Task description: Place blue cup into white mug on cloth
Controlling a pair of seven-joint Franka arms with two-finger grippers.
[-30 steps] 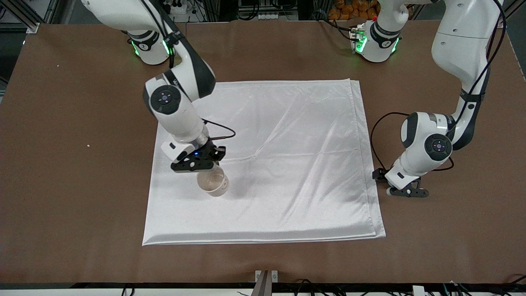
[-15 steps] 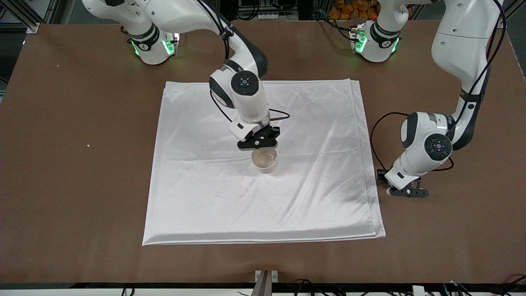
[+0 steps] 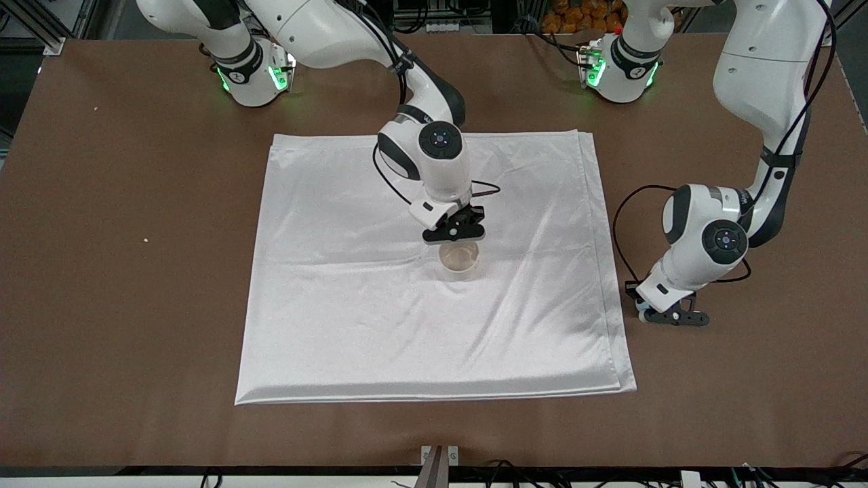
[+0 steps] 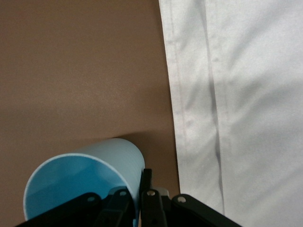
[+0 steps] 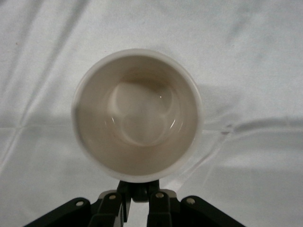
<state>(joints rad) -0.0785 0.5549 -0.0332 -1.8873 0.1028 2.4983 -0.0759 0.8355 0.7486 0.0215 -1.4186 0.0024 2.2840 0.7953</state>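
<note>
The white mug [image 3: 459,259] is upright at the middle of the white cloth [image 3: 339,325], its mouth open to the right wrist view [image 5: 137,113]. My right gripper [image 3: 453,234] is shut on the mug's black handle [image 5: 142,191]. I cannot tell whether the mug's base touches the cloth. My left gripper [image 3: 668,317] is low over the bare table beside the cloth's edge at the left arm's end. It is shut on the wall of the blue cup [image 4: 94,165], one finger inside and one outside. Only a sliver of the cup [image 3: 640,308] shows in the front view.
The brown table [image 3: 122,271] surrounds the cloth. The cloth's hemmed edge [image 4: 189,94] runs close to the blue cup. Both arm bases stand along the table edge farthest from the front camera. A black cable [image 3: 620,217] loops beside the left arm.
My right gripper has carried the mug from the cloth's part toward the right arm's end to the cloth's middle. My left arm has hardly moved.
</note>
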